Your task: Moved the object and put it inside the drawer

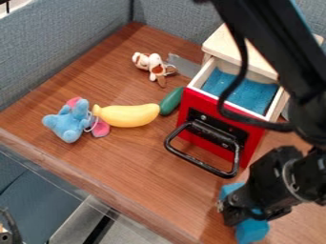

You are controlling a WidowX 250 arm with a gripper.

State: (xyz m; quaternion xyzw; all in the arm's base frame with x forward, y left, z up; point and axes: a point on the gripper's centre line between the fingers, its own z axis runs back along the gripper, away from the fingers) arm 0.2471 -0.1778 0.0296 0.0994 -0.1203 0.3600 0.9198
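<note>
So, partway through, seemingly: got an open drawer (193,102) ready, with the carry and the drop inside left to do; got a blue object (253,232), the likely target, low at the worktop (140,176), right by the pincer (237,214); can't tell open from closed, nor gripping from merely touching

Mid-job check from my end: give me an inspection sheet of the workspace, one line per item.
Surface: brown wood-look table.
Job's things: drawer open, blue inside; blue item at the gripper.
Clutter: blue plush toy, yellow banana, green item, brown-and-white plush, grey piece.
Gripper: low, right of the drawer handle in view; grip on blue item unclear.
Cables: black cable loops across the drawer in view.
Surroundings: blue-grey panels behind the table.
</note>
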